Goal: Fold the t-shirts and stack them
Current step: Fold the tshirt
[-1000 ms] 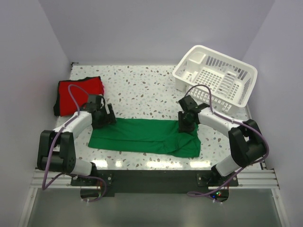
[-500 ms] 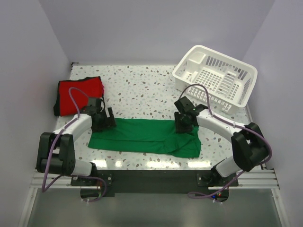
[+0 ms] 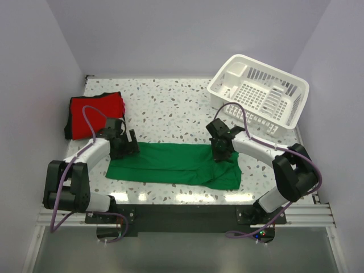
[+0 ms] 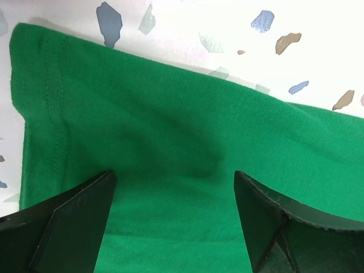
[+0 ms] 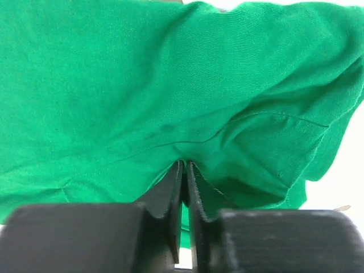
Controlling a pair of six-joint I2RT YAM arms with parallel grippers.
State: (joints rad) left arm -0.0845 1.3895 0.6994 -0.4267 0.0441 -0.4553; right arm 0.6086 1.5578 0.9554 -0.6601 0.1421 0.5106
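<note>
The green t-shirt (image 3: 176, 165) lies folded into a long band across the near half of the table. My left gripper (image 3: 129, 149) is open, its fingers (image 4: 74, 222) spread over the band's left end (image 4: 170, 142), holding nothing. My right gripper (image 3: 222, 154) is shut on a pinch of the green cloth (image 5: 187, 102) near the band's right end, where the cloth bunches into folds. The red t-shirt (image 3: 94, 112) lies folded at the far left of the table, apart from both grippers.
A white slatted basket (image 3: 259, 94) stands at the far right, turned at an angle. The speckled table (image 3: 170, 108) is walled at the back and both sides. The arm bases sit on the black rail at the near edge.
My right gripper has closed on the cloth near the green shirt's right end, hardly shifting its place. My left gripper has hardly moved.
</note>
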